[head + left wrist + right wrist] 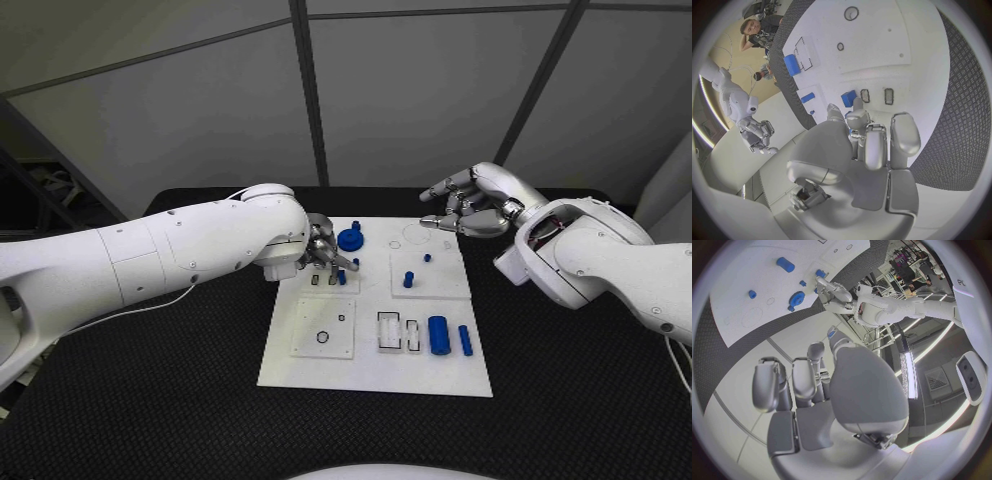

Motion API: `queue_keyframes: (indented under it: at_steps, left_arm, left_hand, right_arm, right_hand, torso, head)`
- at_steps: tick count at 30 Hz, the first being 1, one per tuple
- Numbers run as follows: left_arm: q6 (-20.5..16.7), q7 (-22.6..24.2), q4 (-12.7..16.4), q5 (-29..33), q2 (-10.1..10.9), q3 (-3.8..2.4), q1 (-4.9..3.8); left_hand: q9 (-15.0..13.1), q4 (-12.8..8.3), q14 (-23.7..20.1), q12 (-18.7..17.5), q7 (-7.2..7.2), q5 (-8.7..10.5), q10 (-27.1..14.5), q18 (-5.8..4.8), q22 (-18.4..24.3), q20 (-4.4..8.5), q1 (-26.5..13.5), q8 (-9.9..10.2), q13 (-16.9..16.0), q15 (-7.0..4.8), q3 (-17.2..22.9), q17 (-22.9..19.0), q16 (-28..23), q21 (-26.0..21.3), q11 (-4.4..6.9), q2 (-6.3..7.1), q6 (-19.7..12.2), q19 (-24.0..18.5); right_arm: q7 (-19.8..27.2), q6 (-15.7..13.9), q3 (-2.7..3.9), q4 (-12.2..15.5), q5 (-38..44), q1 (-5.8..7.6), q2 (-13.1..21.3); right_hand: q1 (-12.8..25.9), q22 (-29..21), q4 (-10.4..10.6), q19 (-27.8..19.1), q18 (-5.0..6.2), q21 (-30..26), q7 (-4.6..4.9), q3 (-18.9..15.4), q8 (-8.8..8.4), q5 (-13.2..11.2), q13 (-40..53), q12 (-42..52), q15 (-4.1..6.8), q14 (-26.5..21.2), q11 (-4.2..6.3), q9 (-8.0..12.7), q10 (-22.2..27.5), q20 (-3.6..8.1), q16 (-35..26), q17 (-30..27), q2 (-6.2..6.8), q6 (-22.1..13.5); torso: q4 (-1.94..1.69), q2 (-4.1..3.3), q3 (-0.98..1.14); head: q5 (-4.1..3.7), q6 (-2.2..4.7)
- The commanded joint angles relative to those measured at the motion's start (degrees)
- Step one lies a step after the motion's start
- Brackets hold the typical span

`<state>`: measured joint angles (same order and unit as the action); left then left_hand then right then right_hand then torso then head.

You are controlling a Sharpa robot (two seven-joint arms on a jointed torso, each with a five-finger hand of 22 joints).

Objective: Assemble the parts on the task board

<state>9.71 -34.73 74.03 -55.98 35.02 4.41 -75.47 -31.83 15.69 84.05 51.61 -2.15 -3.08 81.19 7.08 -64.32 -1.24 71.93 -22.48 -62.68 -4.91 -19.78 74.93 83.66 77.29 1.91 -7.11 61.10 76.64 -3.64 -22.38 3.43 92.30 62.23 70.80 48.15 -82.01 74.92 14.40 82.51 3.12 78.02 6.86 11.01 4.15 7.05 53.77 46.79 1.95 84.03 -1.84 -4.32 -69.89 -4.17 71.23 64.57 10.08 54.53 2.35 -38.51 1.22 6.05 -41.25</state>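
The white task board (375, 360) lies mid-table. My left hand (326, 256) hovers low over its far left part, outer fingers curled in and index finger reaching down with its fingertip (858, 104) beside a small blue block (848, 98) that lies next to two empty slots (877, 95); the thumb stays apart. A blue gear with a peg (352, 239) stands just beyond that hand. My right hand (470, 209) hangs above the board's far right corner, fingers curled in with nothing in them. Two small blue pegs (408, 279) stand in the right panel. Two blue cylinders (438, 335) lie near the front right.
The black textured table (173, 400) surrounds the board on all sides. A panel with round holes (325, 328) and a rectangular slot frame (391, 331) sit in the board's front half. Grey wall panels stand behind the table.
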Motion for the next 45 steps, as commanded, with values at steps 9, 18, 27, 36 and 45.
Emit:
queue_keyframes:
  at_steps: [9, 18, 27, 36, 45]
  left_arm:
    - [2.03, -0.87, -0.06, -0.38, -0.39, -0.01, -0.11]
    - [2.49, -0.87, -0.18, -0.39, -0.62, -0.01, -0.11]
    - [2.8, -0.71, -0.15, -0.39, -0.78, -0.01, -0.11]
    - [3.13, -0.37, -0.14, -0.38, -0.85, -0.01, -0.11]
    - [2.52, 0.59, 0.01, -0.01, -0.54, -0.01, -0.11]
  left_hand:
    - [-1.73, -1.05, 4.32, -0.42, 0.13, -0.03, 0.1, -2.07, -0.48, -0.08, 2.03, 0.44, -1.14, -0.26, 1.03, 8.51, 0.5, 0.54, -0.02, 0.01, -0.14, -0.45]
    - [-3.32, -1.66, 4.33, -1.07, 0.25, -4.6, 0.29, -2.07, -0.77, -0.07, 3.13, 0.87, -2.05, -0.31, 1.68, 8.6, 0.57, 0.64, 0.07, -0.19, -0.13, -0.53]
    - [-4.54, -2.52, 4.32, -1.88, 0.38, -8.63, 0.42, -2.04, -0.87, 0.01, 4.6, 1.5, -2.67, -0.41, 2.32, 8.61, 0.56, 0.61, 0.18, -0.36, -0.24, -0.65]
    - [-5.81, -6.19, 4.35, -3.35, 0.9, -19.33, 0.47, -2.0, -1.05, 0.36, 10.75, 3.08, -3.41, -0.78, 4.77, 8.75, 0.66, 0.54, 0.66, -1.08, -0.58, -0.8]
    - [-7.02, -9.75, 4.4, -5.39, 0.36, -21.83, 0.75, -2.07, -1.41, 0.34, 16.03, 4.64, -3.4, -0.57, 10.96, 8.96, 0.82, 0.54, 0.45, -1.55, -1.15, -0.85]
  right_arm:
    - [-0.21, 0.81, 0.04, -0.25, 0.35, 0.13, -0.34]
    - [-0.24, 0.82, 0.04, -0.29, 0.36, 0.13, -0.43]
    - [-0.23, 0.82, 0.04, -0.36, 0.36, 0.13, -0.48]
    - [-0.23, 0.82, 0.04, -0.42, 0.36, 0.13, -0.55]
    - [-0.22, 0.79, 0.04, -0.49, 0.36, 0.12, -0.6]
  right_hand:
    - [0.4, 2.29, 0.49, -0.1, 0.23, 0.12, 0.01, 0.11, -0.33, 0.42, -0.16, -0.36, 0.45, 0.38, -0.1, 0.07, 0.31, 0.21, -0.1, 0.29, -0.3, 0.09]
    - [0.35, 2.36, 0.49, -0.04, 0.21, 0.18, 0.0, 0.18, -0.32, 0.44, -0.22, -0.39, 0.46, 0.44, -0.09, 0.07, 0.28, 0.22, 0.0, 0.44, -0.36, 0.11]
    - [0.35, 2.36, 0.49, -0.04, 0.21, 0.18, 0.0, 0.18, -0.32, 0.44, -0.22, -0.39, 0.46, 0.44, -0.09, 0.07, 0.28, 0.22, 0.0, 0.44, -0.36, 0.11]
    - [0.31, 2.38, 0.5, -0.01, 0.2, 0.18, 0.0, 0.23, -0.32, 0.46, -0.29, -0.42, 0.48, 0.46, -0.08, 0.07, 0.26, 0.23, -0.04, 0.42, -0.41, 0.13]
    - [0.28, 2.39, 0.49, 0.01, 0.2, 0.19, -0.01, 0.27, -0.32, 0.48, -0.29, -0.39, 0.48, 0.48, -0.08, 0.07, 0.22, 0.23, -0.01, 0.46, -0.43, 0.14]
  torso:
    - [0.0, 0.04, -0.01]
    - [-0.03, 0.03, 0.01]
    - [0.08, 0.03, 0.01]
    - [-0.05, 0.01, 0.01]
    - [-0.02, -0.01, -0.01]
  head:
    - [-0.16, -0.26]
    - [-0.07, -0.28]
    - [0.0, -0.25]
    - [-0.1, -0.33]
    - [-0.02, -0.45]
